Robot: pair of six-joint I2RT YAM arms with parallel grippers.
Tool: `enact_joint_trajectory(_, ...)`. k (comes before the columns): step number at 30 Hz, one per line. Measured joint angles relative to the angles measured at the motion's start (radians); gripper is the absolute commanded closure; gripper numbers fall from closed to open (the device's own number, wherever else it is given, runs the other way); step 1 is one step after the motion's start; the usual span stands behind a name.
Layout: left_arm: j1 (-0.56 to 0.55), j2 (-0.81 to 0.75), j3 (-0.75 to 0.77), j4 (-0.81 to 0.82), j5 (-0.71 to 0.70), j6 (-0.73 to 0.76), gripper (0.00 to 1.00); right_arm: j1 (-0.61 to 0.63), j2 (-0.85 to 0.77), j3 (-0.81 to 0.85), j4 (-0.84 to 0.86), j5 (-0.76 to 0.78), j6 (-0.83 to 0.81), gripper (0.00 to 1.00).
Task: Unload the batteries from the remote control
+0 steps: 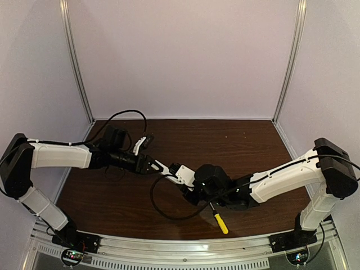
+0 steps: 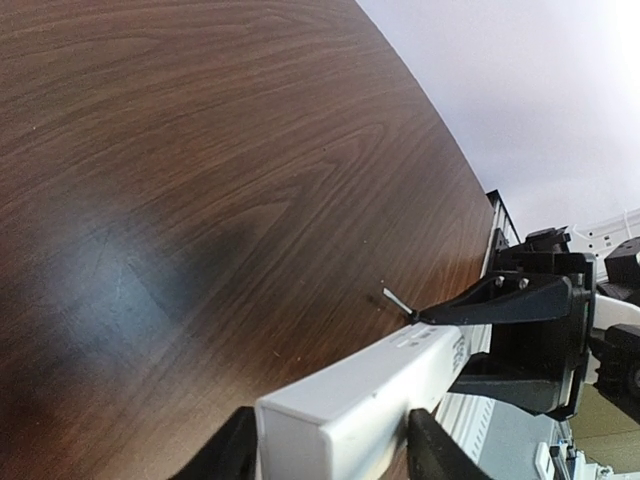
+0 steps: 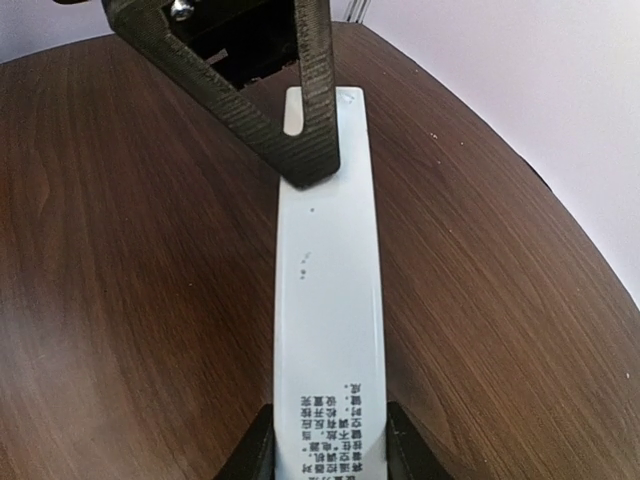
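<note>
White remote control [image 3: 328, 300] w/ black print

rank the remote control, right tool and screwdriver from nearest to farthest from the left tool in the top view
1. remote control: one end gripped in the left tool itself.
2. right tool: holding its other end, just to the right.
3. screwdriver: farther right, by the table's near edge.

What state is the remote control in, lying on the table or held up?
Held up: the remote control spans between the left gripper and right gripper, each gripping one end, clear of the table.
</note>
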Motion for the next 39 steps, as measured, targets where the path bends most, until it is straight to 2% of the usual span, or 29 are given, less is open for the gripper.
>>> enact_joint_trajectory(4, -0.006, -0.016, -0.003, -0.009, -0.012, 0.014, 0.22, 0.000, -0.017, 0.000, 0.009, 0.000, 0.002, 0.90)
enact_joint_trajectory(12, -0.007, -0.092, -0.020, -0.083, -0.079, 0.048, 0.03, 0.000, -0.029, -0.003, 0.024, 0.000, 0.020, 0.91)
enact_joint_trajectory(17, -0.007, -0.166, -0.020, -0.154, -0.149, 0.071, 0.03, 0.000, -0.040, -0.027, 0.031, -0.003, 0.036, 0.91)
enact_joint_trajectory(24, -0.007, -0.281, -0.010, -0.264, -0.352, 0.090, 0.03, 0.000, -0.045, -0.038, 0.036, -0.007, 0.050, 0.92)
enact_joint_trajectory(26, -0.007, -0.287, 0.002, -0.292, -0.375, 0.095, 0.06, 0.000, -0.045, -0.038, 0.037, -0.010, 0.050, 0.93)
enact_joint_trajectory(31, -0.007, -0.287, 0.047, -0.332, -0.344, 0.099, 0.10, 0.000, -0.045, -0.038, 0.037, -0.011, 0.050, 1.00)
enact_joint_trajectory(39, -0.007, -0.287, 0.092, -0.337, -0.245, 0.088, 0.12, 0.000, -0.090, -0.038, 0.037, -0.010, 0.054, 1.00)
